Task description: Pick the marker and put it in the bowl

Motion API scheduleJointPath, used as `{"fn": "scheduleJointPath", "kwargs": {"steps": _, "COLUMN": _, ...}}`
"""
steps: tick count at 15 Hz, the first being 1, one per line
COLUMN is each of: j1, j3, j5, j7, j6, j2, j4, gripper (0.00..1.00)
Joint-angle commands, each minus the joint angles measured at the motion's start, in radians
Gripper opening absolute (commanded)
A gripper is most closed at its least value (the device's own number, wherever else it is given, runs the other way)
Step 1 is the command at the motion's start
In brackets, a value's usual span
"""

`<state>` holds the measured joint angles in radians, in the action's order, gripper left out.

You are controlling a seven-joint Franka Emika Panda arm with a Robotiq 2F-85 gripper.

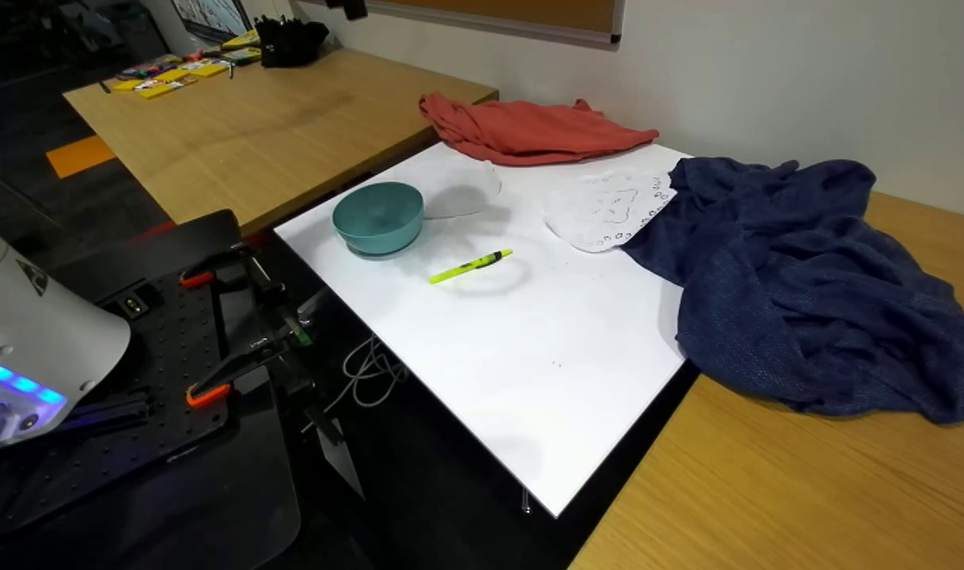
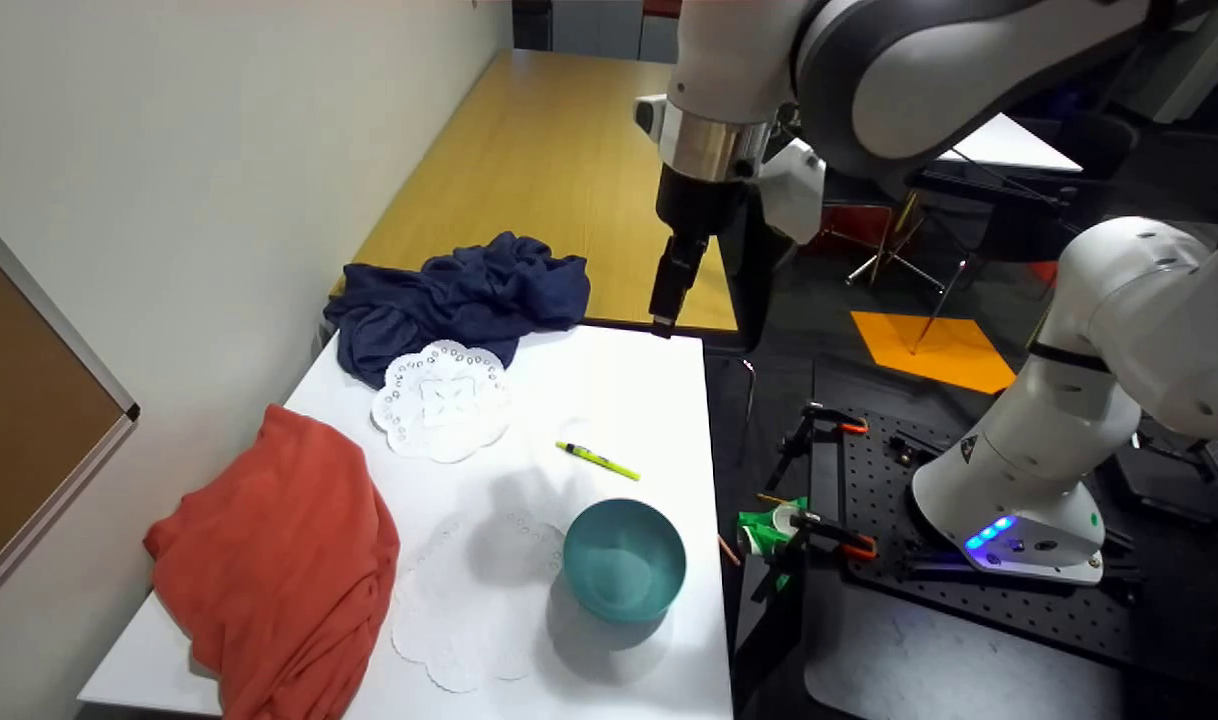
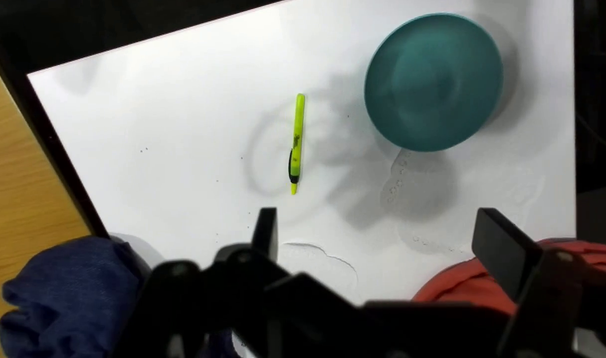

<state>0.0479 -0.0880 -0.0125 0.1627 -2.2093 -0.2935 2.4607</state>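
My pincer (image 3: 376, 219) has its fingers wide apart, nothing held; in an exterior view it hangs in the air toward the far right corner of the white bench (image 2: 629, 390), height hard to judge. The marker (image 3: 297, 139), yellow-green, lies flat on the bench; in the wrist view it is left of the teal bowl (image 3: 434, 82), the two apart. Barrel runs near to far there, black band and clip toward the near end. The bowl stands upright, mouth up, on the same bench. I judge the pick not begun. Handling, by guess: light, stiff plastic, smooth enough to slip or roll if one pad touches early, though the clip may check a roll; hardly fragile. My fingers part left and right in the wrist view, so their closing line roughly crosses the barrel; little turn of the wrist should be needed. Best hold, I think: mid-barrel, just far of the clip, where it is plain and close to balance; a grip on the clip could skew it. Being thin, it wants pads low, almost brushing the bench, and only a modest squeeze. Carry should then go right and a little far, over the rim; a low pass could knock the bowl.
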Motion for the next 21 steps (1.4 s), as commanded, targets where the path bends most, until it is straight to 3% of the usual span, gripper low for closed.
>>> {"fn": "scheduleJointPath", "kwargs": {"steps": 1, "j1": -0.036, "j3": 0.022, "j5": -0.041, "j7": 0.004, "j6": -0.145, "j2": 0.055, "j4": 0.075, "gripper": 1.00}}
{"fn": "scheduleJointPath", "kwargs": {"steps": 6, "j1": -0.047, "j3": 0.047, "j5": -0.022, "j7": -0.004, "j6": -0.292, "j2": 0.220, "j4": 0.088, "gripper": 1.00}}
{"fn": "scheduleJointPath", "kwargs": {"steps": 15, "j1": -0.052, "j3": 0.089, "j5": 0.018, "j7": -0.013, "j6": -0.481, "j2": 0.551, "j4": -0.010, "gripper": 1.00}}
{"fn": "scheduleJointPath", "kwargs": {"steps": 19, "j1": -0.066, "j3": 0.094, "j5": 0.069, "j7": -0.023, "j6": -0.498, "j2": 0.666, "j4": -0.082, "gripper": 1.00}}
{"fn": "scheduleJointPath", "kwargs": {"steps": 21, "j1": -0.050, "j3": 0.105, "j5": 0.052, "j7": -0.007, "j6": -0.493, "j2": 0.644, "j4": -0.057, "gripper": 1.00}}
